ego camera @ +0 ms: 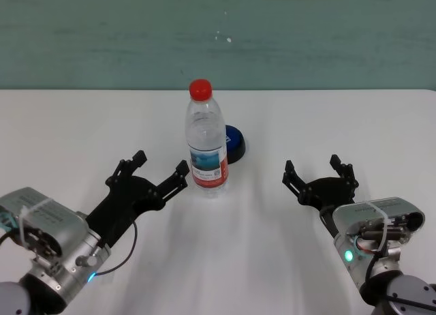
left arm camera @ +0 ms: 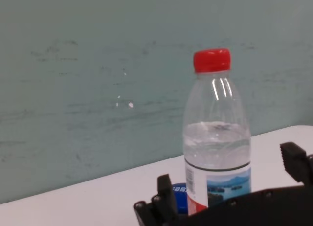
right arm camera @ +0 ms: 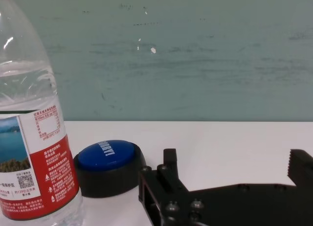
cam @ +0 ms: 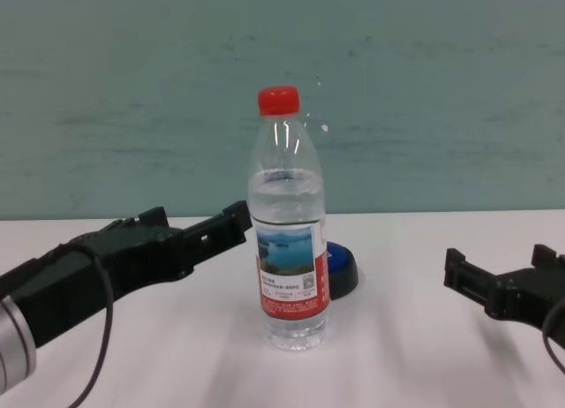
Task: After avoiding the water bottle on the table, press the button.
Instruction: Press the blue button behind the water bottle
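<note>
The water bottle (ego camera: 206, 141) stands upright in the middle of the white table (ego camera: 68, 131), clear with a red cap and a red-and-white lake label. It also shows in the chest view (cam: 288, 231), the left wrist view (left arm camera: 216, 138) and the right wrist view (right arm camera: 34, 133). The blue button (ego camera: 235, 143) on its black base sits just behind and right of the bottle, partly hidden by it; it also shows in the right wrist view (right arm camera: 108, 166). My left gripper (ego camera: 158, 170) is open, left of the bottle. My right gripper (ego camera: 319, 173) is open, right of the bottle and nearer than the button.
A teal wall (ego camera: 218, 35) rises behind the table's far edge. The tabletop (cam: 397, 355) runs wide to both sides of the bottle.
</note>
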